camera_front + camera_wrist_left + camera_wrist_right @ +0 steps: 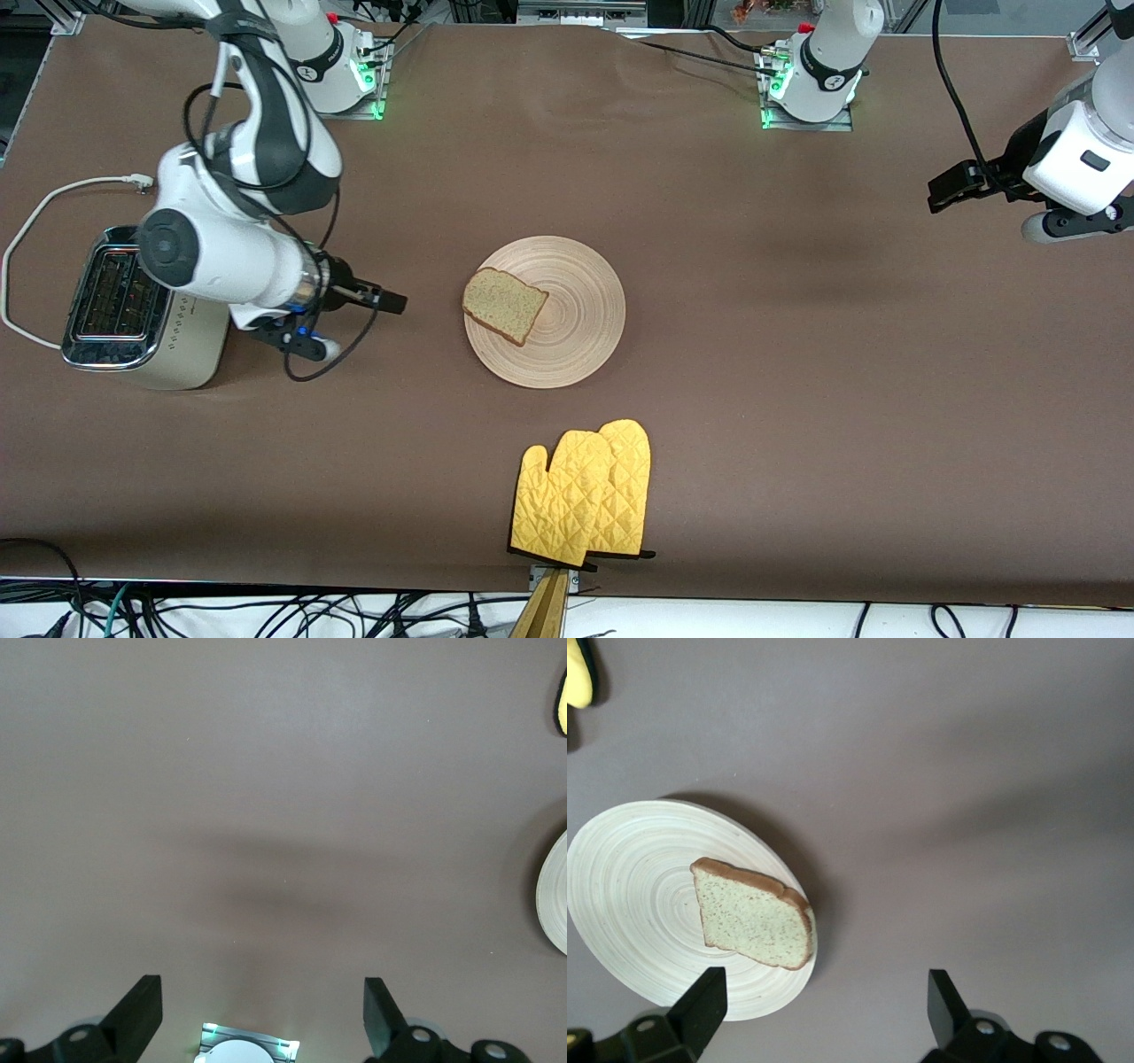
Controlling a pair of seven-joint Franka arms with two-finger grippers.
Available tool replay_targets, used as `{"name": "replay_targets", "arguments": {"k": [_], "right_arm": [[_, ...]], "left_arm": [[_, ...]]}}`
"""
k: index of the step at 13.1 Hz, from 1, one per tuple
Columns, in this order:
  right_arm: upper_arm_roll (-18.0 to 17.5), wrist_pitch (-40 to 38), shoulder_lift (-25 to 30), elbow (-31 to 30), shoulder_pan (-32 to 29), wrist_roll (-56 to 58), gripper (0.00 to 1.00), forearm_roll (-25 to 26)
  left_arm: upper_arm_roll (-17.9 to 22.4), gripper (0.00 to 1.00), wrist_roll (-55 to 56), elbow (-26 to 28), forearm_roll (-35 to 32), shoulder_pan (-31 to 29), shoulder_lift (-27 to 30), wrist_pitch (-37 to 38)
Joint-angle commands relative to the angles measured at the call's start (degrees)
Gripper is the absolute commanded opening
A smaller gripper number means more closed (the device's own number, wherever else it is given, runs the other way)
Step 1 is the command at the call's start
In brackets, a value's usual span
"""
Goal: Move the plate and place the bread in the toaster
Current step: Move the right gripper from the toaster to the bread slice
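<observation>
The round wooden plate (580, 332) lies mid-table with the slice of bread (503, 305) on its edge toward the right arm's end. The right wrist view shows the same plate (629, 895) and bread (753, 912). The cream toaster (133, 310) stands at the right arm's end, its slots showing nothing inside. My right gripper (394, 302) hangs open and empty over the table between toaster and plate, its fingers (704, 1001) spread wide. My left gripper (946, 190) waits open and empty at the left arm's end, over bare cloth (263, 997).
Two yellow oven mitts (585, 496) lie near the table's front edge, nearer the camera than the plate. The toaster's white cord (35, 221) loops toward the table's end. Brown cloth covers the table (797, 399).
</observation>
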State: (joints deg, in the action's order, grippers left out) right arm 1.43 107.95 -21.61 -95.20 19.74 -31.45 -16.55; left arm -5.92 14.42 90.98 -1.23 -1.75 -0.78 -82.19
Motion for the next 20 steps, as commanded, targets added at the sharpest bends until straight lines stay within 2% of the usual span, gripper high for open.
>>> {"name": "replay_targets", "arguments": {"k": [1,5,11,20], "right_arm": [[0.3,2.9,-2.1,-0.4,2.8,-2.8,1.0,-0.9],[0.3,8.6,-5.4,-1.5,7.5,-10.1,1.0,-0.9],[-0.5,17.4,-5.6,-8.8,8.4,-10.4,1.0,-0.9],[-1.3,17.7,-5.7,-12.8,8.6,-10.5,1.0,-3.0]], "left_arm": [[-0.7,1.0,-0.1,-1.8,0.1,-0.7,-1.4,0.8],[-0.7,1.0,-0.3,-1.9,0.1,-0.8,-1.4,0.7],[-0.5,1.0,-0.2,-1.7,1.9,-1.3,-1.4,0.5],[-0.4,1.0,-0.4,-1.4,2.1,-2.3,-1.4,0.5]]}}
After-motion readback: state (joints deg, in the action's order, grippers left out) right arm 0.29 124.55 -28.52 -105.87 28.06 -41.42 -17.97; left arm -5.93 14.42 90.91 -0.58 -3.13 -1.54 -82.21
